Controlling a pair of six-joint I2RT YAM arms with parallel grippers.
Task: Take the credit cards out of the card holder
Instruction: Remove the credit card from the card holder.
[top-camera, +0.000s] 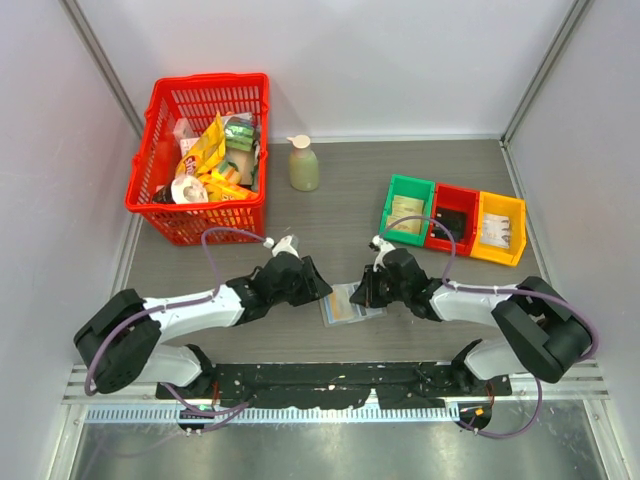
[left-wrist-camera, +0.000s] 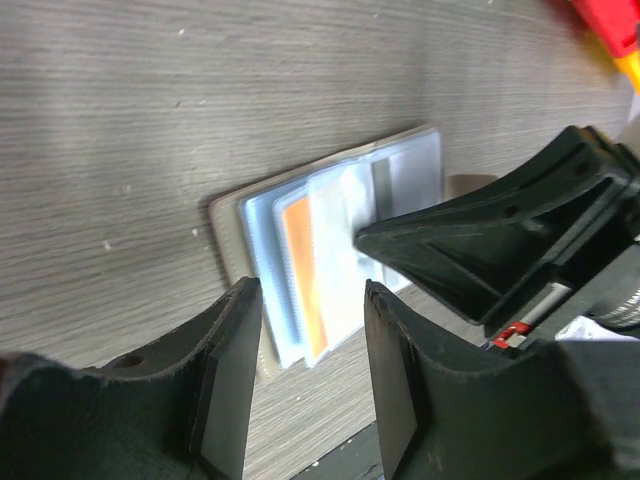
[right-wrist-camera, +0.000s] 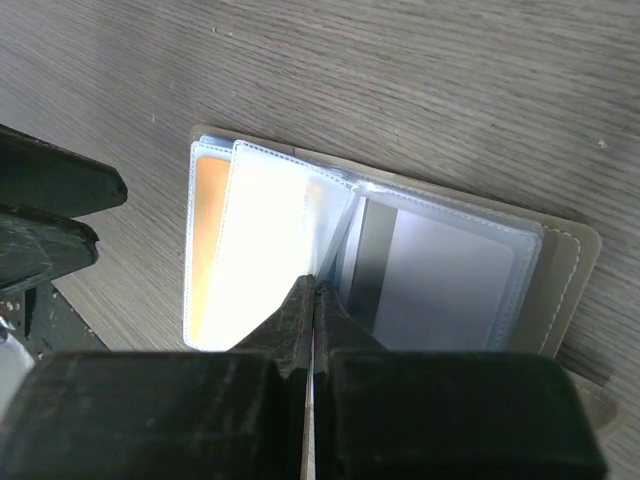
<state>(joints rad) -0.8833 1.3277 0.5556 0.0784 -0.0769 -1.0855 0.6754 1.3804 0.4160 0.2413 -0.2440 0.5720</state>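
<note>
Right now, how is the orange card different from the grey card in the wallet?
The flat yellow-orange credit card lies on the left arm's side of the open grey-olive folding card holder; the pale grey card lies on the right arm's side. A lifted clear plastic page covers much of the orange card; the grey card is mostly uncovered. The grey card has a dark stripe; the orange card shows none. Both sit inside clear sleeves.

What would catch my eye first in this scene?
The red basket, heaped with snack packets, stands out at the table's far left. In the middle, the left gripper and right gripper meet over the open card holder, an orange card showing inside.
</note>
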